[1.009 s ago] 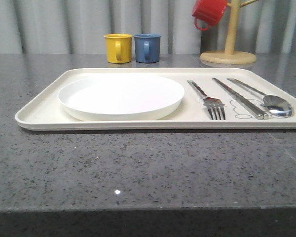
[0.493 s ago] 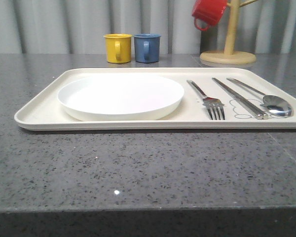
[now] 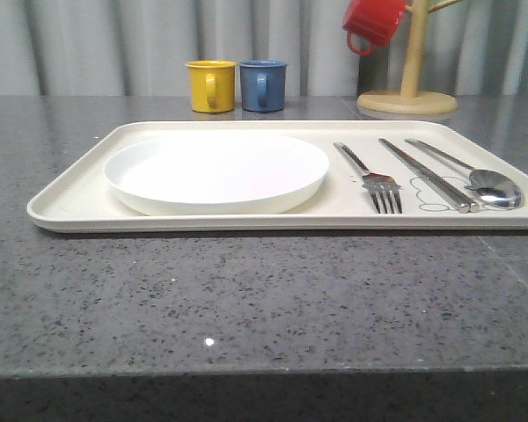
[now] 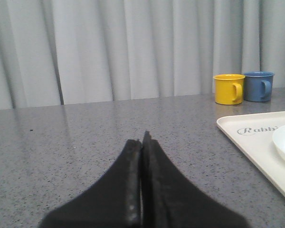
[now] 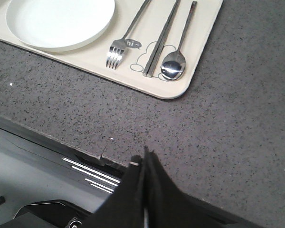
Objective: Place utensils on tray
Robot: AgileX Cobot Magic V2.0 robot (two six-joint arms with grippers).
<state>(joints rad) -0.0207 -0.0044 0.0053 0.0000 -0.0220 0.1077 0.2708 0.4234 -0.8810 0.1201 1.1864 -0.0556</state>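
A dark grey speckled stone desk (image 3: 264,299) fills the foreground of the front view, its polished top catching small glints of light, and pale pleated curtains (image 3: 114,44) close off the room behind it. The cream tray (image 3: 70,198) lies flat on the desk with its long side toward the camera. On its left part sits the round white plate (image 3: 216,171). To the right of the plate, each apart from the next, lie the fork (image 3: 374,180) with tines toward the camera, then the chopsticks (image 3: 427,174) side by side, then the spoon (image 3: 484,180) with its bowl at the near end, closest to the tray's right rim. The chopsticks lie across a grey outline drawing printed on the tray (the right wrist view shows a small "hi" bubble beside the fork's tines).

Behind the tray, a yellow mug (image 3: 211,85) and a blue mug (image 3: 263,84) stand just beside each other on the desk. Further right is a wooden mug stand (image 3: 409,88) with a red mug (image 3: 372,22) hanging from it.

The left gripper (image 4: 142,142) has its black fingers pressed together with nothing between them, low over bare desk to the tray's left. The right gripper (image 5: 143,159) is likewise closed and empty, at the desk's front edge, well apart from the tray.
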